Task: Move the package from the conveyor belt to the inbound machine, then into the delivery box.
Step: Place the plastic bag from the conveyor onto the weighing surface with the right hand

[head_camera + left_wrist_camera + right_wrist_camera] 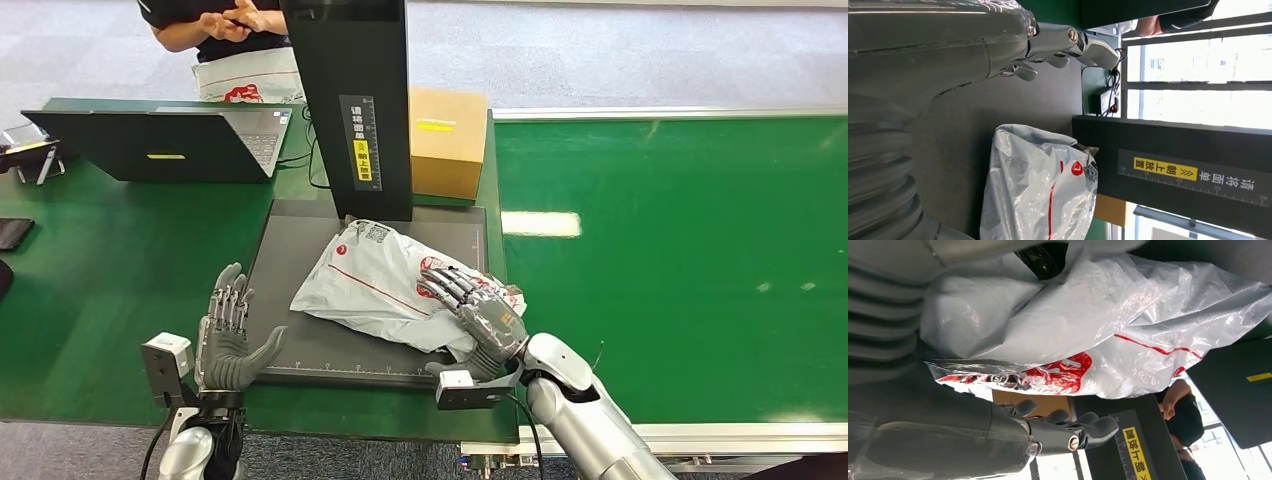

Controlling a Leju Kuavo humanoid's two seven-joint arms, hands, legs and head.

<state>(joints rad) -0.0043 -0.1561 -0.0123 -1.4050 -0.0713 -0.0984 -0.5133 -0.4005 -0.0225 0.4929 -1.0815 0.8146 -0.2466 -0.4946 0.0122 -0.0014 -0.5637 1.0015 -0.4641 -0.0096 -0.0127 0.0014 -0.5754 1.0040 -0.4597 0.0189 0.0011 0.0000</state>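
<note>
- The right hand (482, 312) is lying on the package (385, 280), fingers draped over its near end; whether it is gripping, I cannot tell.
- The package is resting under that hand on the inbound machine (300, 350).
- The left hand (232, 335) is hovering beside, fingers spread, holding nothing.
- Advice: bunch the slippery film firmly before lifting.

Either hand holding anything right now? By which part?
Right hand rests on the white package at its near right end. Left hand holds nothing.
</note>
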